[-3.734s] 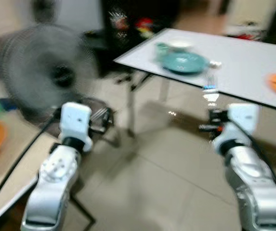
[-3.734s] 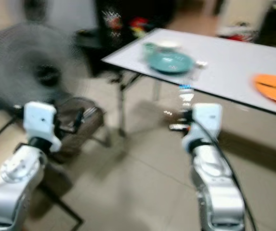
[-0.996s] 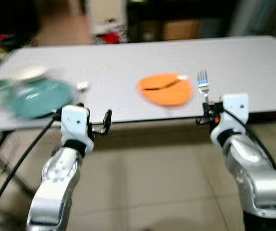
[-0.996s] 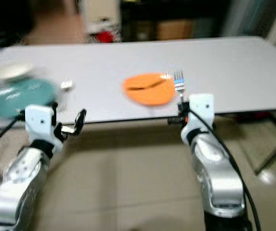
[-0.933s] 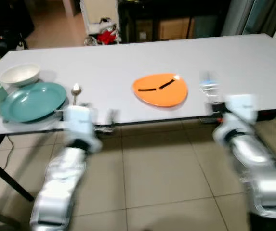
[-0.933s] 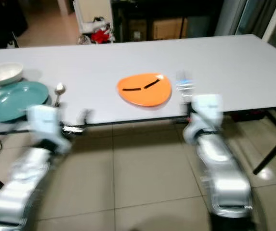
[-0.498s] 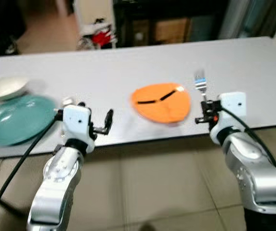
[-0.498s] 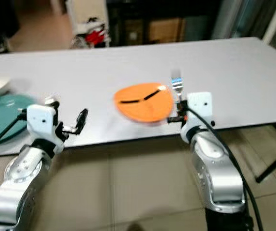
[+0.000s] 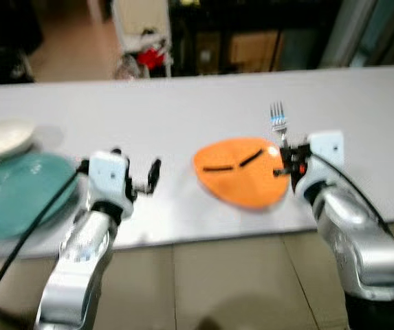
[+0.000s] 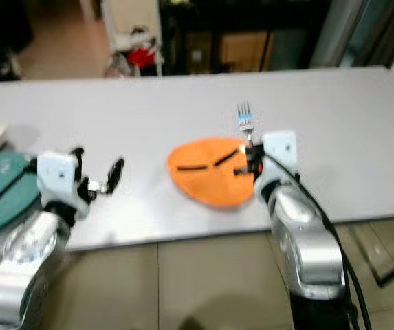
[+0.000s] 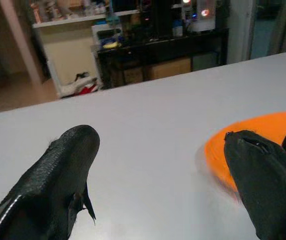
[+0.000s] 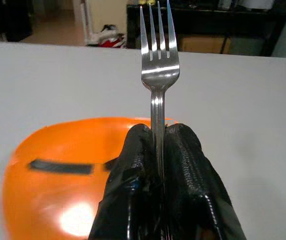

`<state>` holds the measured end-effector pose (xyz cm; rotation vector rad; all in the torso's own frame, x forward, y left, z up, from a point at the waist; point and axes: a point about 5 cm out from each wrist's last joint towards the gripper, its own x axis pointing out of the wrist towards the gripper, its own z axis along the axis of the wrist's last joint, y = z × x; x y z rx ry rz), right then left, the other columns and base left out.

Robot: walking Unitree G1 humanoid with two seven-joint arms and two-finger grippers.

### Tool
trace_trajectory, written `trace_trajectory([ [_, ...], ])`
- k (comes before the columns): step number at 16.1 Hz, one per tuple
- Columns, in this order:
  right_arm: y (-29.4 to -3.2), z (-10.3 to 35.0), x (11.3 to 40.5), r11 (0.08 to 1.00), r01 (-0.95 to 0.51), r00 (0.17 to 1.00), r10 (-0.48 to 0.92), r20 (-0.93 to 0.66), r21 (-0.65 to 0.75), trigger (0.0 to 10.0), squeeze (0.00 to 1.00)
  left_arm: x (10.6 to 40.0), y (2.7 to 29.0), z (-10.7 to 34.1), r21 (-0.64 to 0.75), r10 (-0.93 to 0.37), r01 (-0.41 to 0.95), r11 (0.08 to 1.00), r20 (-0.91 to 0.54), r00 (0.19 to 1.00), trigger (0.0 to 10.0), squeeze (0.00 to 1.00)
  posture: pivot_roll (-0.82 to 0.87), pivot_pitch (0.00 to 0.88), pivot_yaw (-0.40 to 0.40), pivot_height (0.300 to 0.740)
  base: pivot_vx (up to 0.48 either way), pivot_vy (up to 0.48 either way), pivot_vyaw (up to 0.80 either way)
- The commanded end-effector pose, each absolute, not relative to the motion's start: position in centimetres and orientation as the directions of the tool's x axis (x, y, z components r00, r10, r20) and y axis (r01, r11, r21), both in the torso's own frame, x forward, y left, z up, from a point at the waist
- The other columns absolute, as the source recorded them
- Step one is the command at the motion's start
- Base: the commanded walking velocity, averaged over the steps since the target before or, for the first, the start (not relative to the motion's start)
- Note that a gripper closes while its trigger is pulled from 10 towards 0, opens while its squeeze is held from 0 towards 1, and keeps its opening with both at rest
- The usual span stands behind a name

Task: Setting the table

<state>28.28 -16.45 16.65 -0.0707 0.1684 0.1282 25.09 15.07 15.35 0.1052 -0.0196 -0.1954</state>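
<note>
Clamping a silver fork (image 12: 158, 75) by its handle, the right gripper (image 12: 157, 150) has its two black fingers pressed tight against the metal, with the tines pointing forward beyond them. From the head camera the fork (image 9: 277, 122) shows right of centre in the frame, just above the right arm's white wrist block, at the right-hand edge of an orange plate (image 9: 241, 172). That plate lies on the grey table (image 9: 183, 110) near the middle of the picture and carries two short dark marks on its face (what they are cannot be made out through the blur).

The left gripper (image 9: 136, 180) hangs over the near part of the table at centre left of the frame, its fingers spread apart and holding nothing; in the left wrist view both black fingers (image 11: 53, 185) stand wide of each other with bare tabletop between them and the orange plate (image 11: 262, 145) at the right side of that frame.

At the far left edge of the head view a teal plate (image 9: 14, 196) rests on the table, and a white bowl (image 9: 1, 137) sits just beyond it, toward the upper left. The two are close together, though whether they touch is unclear.

Tiled floor (image 9: 217, 282) shows along the bottom of the frame, under the table's near edge. Dark furniture and a pale cabinet stand behind the table along the top of the frame.
</note>
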Motion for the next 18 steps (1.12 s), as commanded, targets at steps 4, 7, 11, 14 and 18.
trace_trajectory([
  [4, -16.5, 15.5, 29.4, 0.983, -0.185, 0.951, 0.179, -0.250, 0.000, 10.0, 0.00, 24.4, 13.1, 15.3, 0.130, -0.378, 0.378, 0.917, -0.024, 0.926, 10.0, 0.00, 0.03, 0.000, 0.051, 0.740, 0.000, 0.000, 0.00],
  [7, -16.8, 14.7, 30.5, 0.986, -0.165, 0.941, 0.164, -0.296, 0.023, 10.0, 0.00, 23.9, 12.1, 15.6, 0.117, -0.503, 0.504, 0.856, -0.042, 0.863, 10.0, 0.00, 0.04, 0.000, 0.055, 0.740, 0.000, 0.000, 0.00],
  [11, -16.3, 13.3, 31.7, 0.986, -0.165, 0.919, 0.166, -0.358, 0.032, 10.0, 0.00, 23.4, 11.9, 15.8, 0.121, -0.582, 0.587, 0.800, -0.076, 0.809, 10.0, 0.00, 0.05, 0.000, 0.061, 0.740, 0.000, 0.000, 0.00],
  [14, -16.3, 12.3, 32.5, 0.989, -0.138, 0.911, 0.146, -0.385, 0.050, 10.0, 0.00, 23.4, 11.9, 15.8, 0.124, -0.596, 0.603, 0.788, -0.092, 0.797, 10.0, 0.00, 0.06, 0.000, 0.063, 0.740, 0.000, 0.000, 0.00],
  [18, -16.6, 10.6, 33.0, 0.991, -0.126, 0.881, 0.135, -0.453, 0.051, 10.0, 0.00, 23.1, 11.9, 15.8, 0.119, -0.623, 0.633, 0.765, -0.116, 0.774, 10.0, 0.00, 0.06, 0.001, 0.068, 0.740, 0.000, 0.000, 0.00],
])
